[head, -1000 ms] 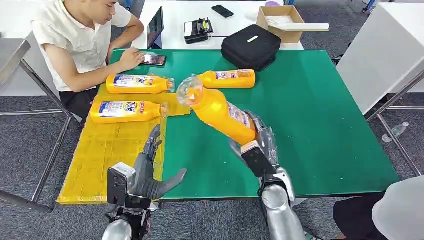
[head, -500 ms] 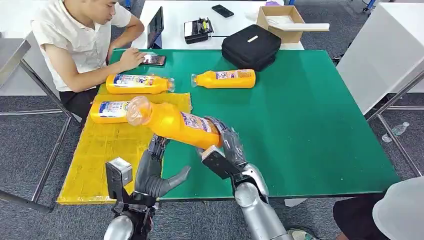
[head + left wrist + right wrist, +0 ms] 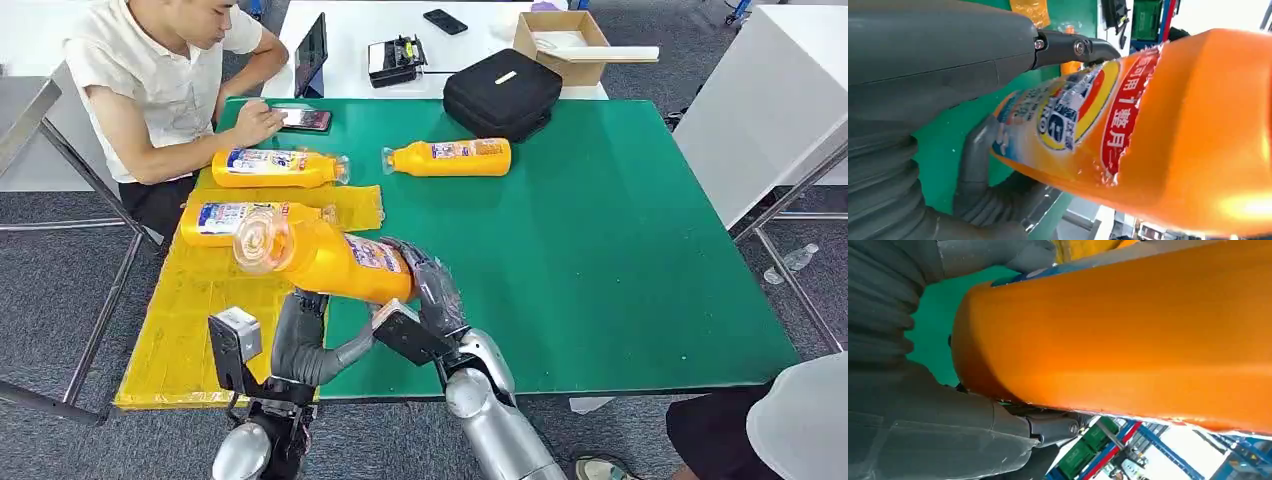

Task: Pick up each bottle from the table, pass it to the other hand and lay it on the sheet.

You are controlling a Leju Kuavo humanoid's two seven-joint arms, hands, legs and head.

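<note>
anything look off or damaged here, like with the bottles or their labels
The held bottle has a torn, ragged label edge in the left wrist view. The two bottles on the yellow sheet and the one on the green mat lie flat; nothing has spilled.

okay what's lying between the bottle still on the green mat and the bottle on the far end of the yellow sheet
Nothing. In the head view, bare green mat separates the mat bottle from the far sheet bottle, whose cap reaches the sheet's edge.
</note>
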